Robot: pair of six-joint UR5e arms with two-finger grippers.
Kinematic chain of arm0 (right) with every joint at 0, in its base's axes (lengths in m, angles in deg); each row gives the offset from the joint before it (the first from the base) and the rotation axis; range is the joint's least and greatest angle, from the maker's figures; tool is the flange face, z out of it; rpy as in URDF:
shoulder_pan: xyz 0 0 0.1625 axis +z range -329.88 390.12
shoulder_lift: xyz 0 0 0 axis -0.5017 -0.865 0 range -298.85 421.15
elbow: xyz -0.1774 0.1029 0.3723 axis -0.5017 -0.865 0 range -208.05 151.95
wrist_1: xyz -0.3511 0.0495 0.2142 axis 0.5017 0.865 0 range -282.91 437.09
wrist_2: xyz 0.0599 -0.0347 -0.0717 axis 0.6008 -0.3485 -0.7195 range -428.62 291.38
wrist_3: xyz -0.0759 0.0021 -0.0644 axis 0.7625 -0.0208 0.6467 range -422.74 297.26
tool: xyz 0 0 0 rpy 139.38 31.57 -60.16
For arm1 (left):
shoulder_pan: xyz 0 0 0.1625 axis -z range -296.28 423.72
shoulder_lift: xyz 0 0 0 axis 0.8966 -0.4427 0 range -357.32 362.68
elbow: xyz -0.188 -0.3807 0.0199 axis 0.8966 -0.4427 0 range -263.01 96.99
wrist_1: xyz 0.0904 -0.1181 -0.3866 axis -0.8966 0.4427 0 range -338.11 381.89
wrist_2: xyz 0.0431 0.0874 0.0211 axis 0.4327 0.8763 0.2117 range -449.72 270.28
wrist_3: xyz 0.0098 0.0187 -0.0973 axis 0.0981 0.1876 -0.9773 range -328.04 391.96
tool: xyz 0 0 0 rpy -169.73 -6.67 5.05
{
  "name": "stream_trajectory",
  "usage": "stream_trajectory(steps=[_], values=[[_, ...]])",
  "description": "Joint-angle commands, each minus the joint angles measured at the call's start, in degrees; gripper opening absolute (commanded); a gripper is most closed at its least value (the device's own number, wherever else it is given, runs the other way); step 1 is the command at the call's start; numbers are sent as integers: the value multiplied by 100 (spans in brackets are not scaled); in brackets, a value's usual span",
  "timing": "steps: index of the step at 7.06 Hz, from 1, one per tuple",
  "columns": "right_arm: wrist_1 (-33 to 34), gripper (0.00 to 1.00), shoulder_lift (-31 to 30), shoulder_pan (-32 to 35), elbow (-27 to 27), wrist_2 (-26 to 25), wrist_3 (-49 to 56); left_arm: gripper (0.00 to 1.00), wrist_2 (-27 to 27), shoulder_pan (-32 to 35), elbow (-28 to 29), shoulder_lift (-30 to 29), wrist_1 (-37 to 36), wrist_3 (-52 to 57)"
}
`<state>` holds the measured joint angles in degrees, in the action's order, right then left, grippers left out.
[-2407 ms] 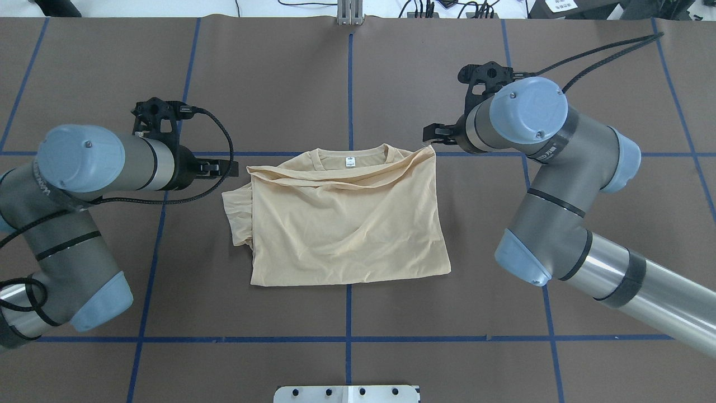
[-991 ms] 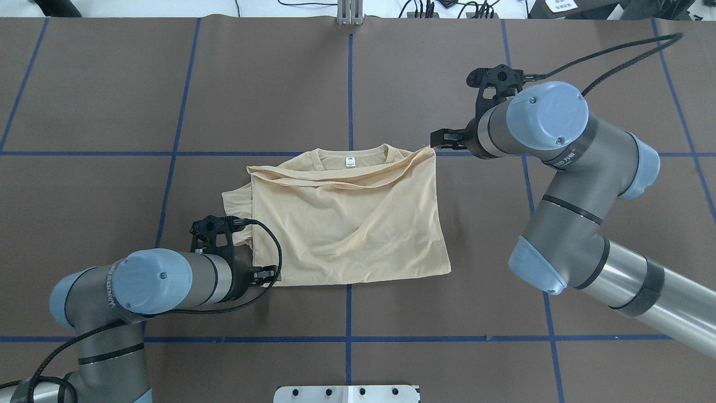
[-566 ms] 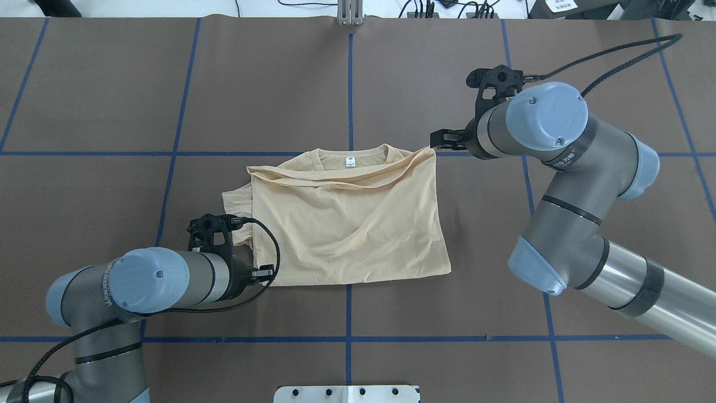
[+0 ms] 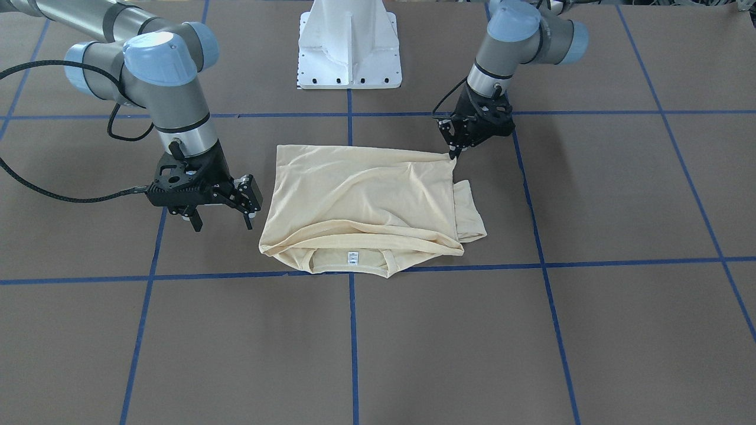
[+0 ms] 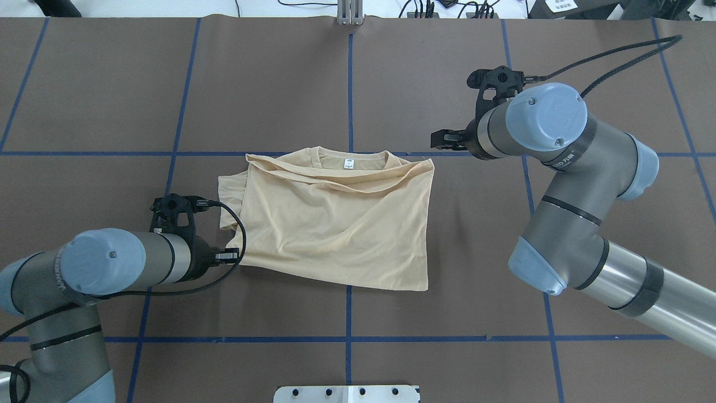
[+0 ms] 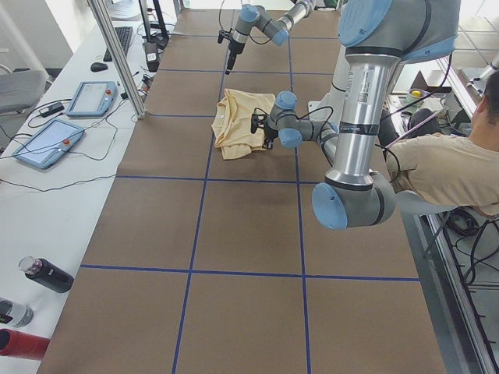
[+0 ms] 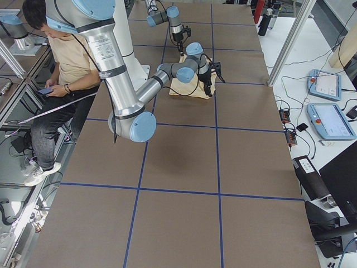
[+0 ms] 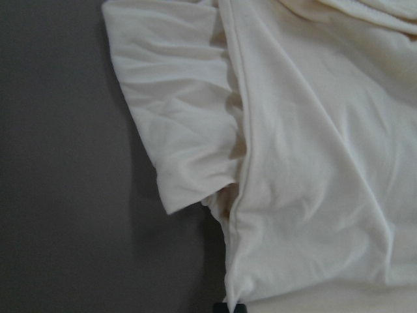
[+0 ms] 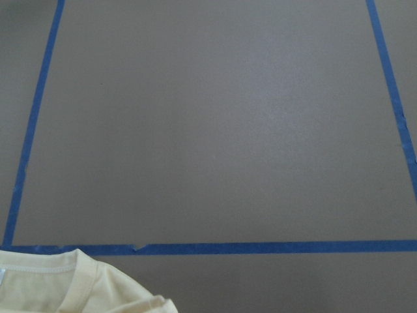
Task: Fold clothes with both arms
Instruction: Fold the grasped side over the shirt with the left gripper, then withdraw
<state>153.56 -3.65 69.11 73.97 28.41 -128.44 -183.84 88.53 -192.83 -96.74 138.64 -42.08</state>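
Pale yellow short-sleeved T-shirt (image 5: 335,224): half-folded mid brown taped table (image 5: 447,336). Since a second ago, its corner is dragged askew by black left gripper (image 5: 232,256), clamped there. Black right gripper (image 4: 223,221) is spread, released just beside. Squaring is judged pending.

- Bare brown table (image 5: 347,84) shows on every side of the flat T-shirt (image 5: 335,224).
- The left arm (image 5: 145,263) reaches in low at the shirt's near-left corner, where the left gripper (image 5: 232,256) pinches the fabric.
- The right gripper (image 4: 222,223), jaws apart, hangs just beside the far-right corner, leaving a narrow strip of table between.
- The right arm (image 5: 559,184) crosses the table's right side.
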Motion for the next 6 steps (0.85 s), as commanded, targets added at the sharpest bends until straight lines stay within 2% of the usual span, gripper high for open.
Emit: stream_trajectory(steps=[1,2,3,4,5,6], values=[[0,99,-6,-6,2,0,-21,0,-1,1038,518,19,57,1377],[0,99,-6,-14,2,0,-30,0,-10,1557,957,-225,84,1941],[0,99,-6,-23,20,0,-30,0,-10,1953,1580,-906,84,2260],[0,99,-6,-32,11,0,-30,0,-10,2140,2491,-1722,102,2297],[0,99,-6,-23,20,0,-30,0,-10,2342,3335,-2365,467,2298],[0,99,2,-32,28,0,-30,0,-28,2466,4109,-2676,1210,2307]])
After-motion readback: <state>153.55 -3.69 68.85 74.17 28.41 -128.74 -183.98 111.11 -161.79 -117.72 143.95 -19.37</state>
